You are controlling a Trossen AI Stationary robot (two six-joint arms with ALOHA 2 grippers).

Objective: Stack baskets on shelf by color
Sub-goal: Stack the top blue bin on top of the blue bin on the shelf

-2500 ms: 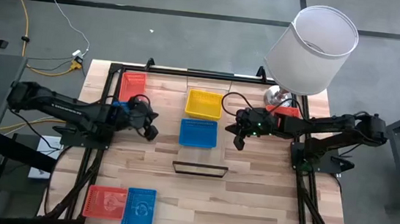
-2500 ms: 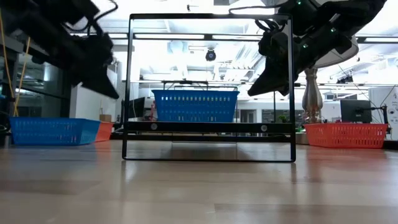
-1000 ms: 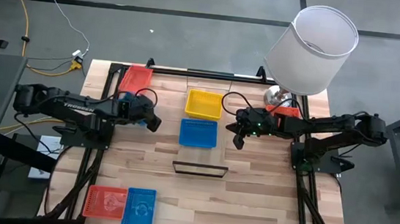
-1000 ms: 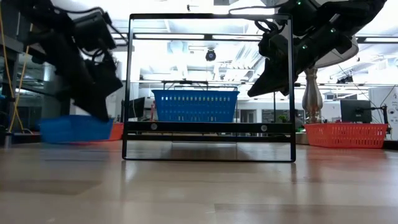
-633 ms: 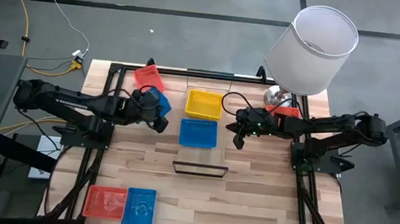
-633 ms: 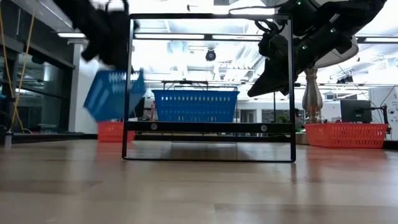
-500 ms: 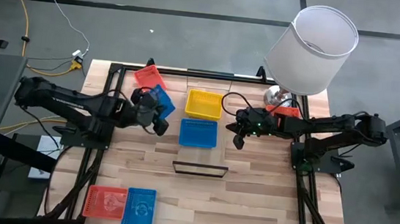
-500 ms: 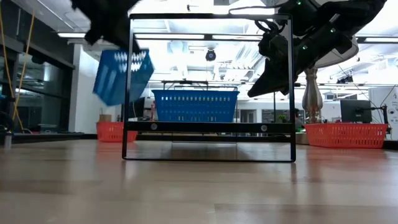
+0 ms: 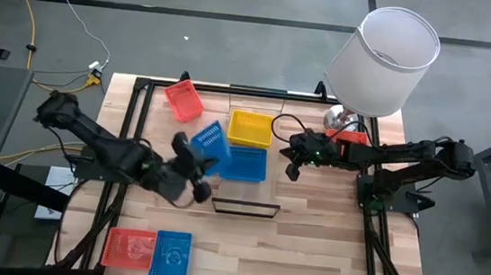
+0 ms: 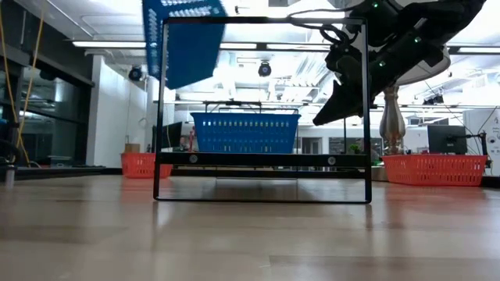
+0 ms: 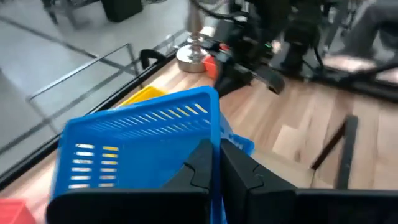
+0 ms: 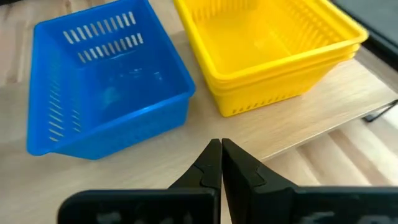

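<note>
Hard to make out in the high view: left gripper [image 9: 196,163], blurred, at about 9 o'clock of table centre. Clearer from its wrist: fingers clamped on the rim of a blue basket [image 11: 137,146], held up in the air and tilted, cut off by the top edge in the low view. Slotted walls, nothing inside that shows.

On the shelf [image 12: 323,127], toward 12 o'clock: yellow baskets [image 9: 250,127], nested, nothing inside the top one; just beside them toward 6 o'clock, a second blue basket [image 9: 247,163], also bare, partly overlapped by the lifted one.

At 11 o'clock, a red basket [image 9: 183,101], tilted. At 7 o'clock, a flat red basket [image 9: 129,249] touching another blue basket [image 9: 172,256].

Right gripper [image 9: 294,171], fingers together and holding nothing, hovering at 3 o'clock of the shelf baskets.
</note>
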